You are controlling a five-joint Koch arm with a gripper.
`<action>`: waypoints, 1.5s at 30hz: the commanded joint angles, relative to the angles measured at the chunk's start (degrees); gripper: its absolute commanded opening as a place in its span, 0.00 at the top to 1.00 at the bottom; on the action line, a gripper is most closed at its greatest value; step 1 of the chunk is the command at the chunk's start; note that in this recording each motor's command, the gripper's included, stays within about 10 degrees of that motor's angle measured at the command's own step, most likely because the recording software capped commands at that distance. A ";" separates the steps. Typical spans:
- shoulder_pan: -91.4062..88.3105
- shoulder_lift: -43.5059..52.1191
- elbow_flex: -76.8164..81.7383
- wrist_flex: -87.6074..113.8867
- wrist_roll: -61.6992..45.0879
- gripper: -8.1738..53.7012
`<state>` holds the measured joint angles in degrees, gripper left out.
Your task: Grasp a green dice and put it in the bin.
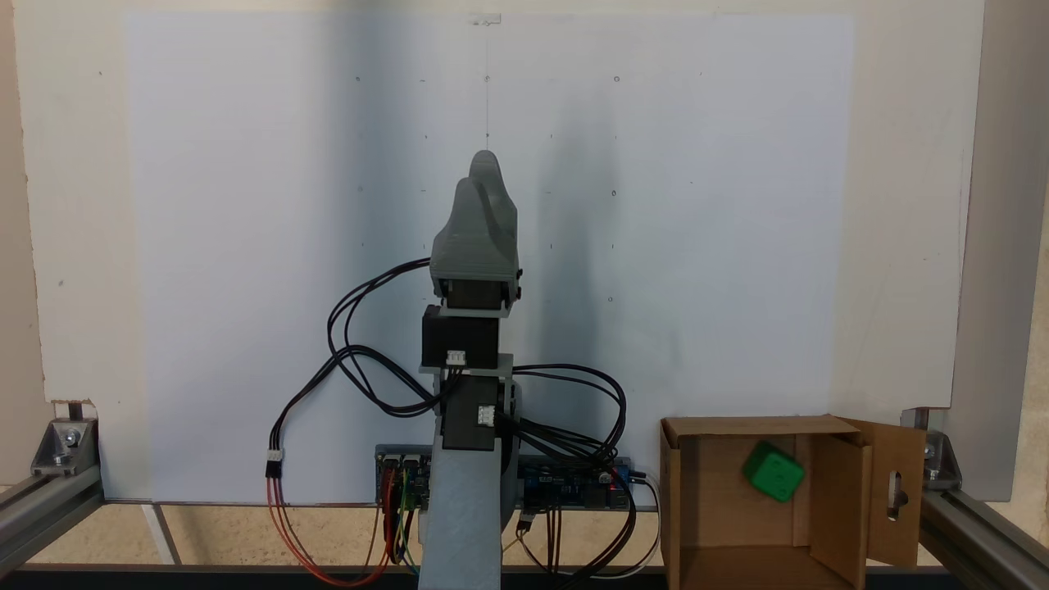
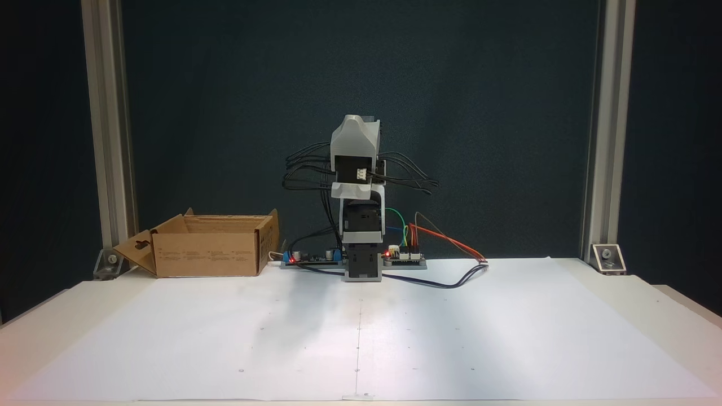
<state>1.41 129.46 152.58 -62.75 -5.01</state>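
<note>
One small bright green plastic cube with rounded edges, the green dice [image 1: 774, 471], lies inside the brown corrugated cardboard box [image 1: 737, 512], the bin, tilted so that a corner points down; I can make out faint pips on one face. In the fixed view from above, the bin sits at the lower right, its flaps open, and the right-hand flap [image 1: 895, 492] has an oblong slot cut through it. In the other fixed view, the same bin [image 2: 208, 254] stands on the left of the worktop, just beside the circuit boards at my base, its slotted flap [image 2: 138, 251] folded outward.

My grey plastic arm [image 1: 463, 508] is folded up over its base, well apart from the bin. My jaws [image 1: 483, 176] point away from the base, over the white paper sheet [image 1: 246, 246] that covers the worktop; the two tips lie close together, one just behind the other, and no gap shows between them, but they are partly open with nothing between them. Black cables [image 1: 369, 352] loop out from my joints, and red, yellow and green wires [image 1: 393, 524] run to the boards.

Behind me, in the front-facing fixed view, grey aluminium posts [image 2: 107, 141] rise against a dark backdrop [image 2: 479, 113].
</note>
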 commanded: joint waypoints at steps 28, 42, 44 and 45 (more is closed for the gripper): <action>0.44 6.42 26.72 -24.96 2.20 0.14; 0.09 6.24 26.72 -24.79 2.11 0.14; 0.09 6.24 26.72 -24.79 2.02 0.14; 0.09 6.24 26.72 -24.79 2.02 0.14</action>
<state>1.32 129.46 176.31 -84.11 -4.92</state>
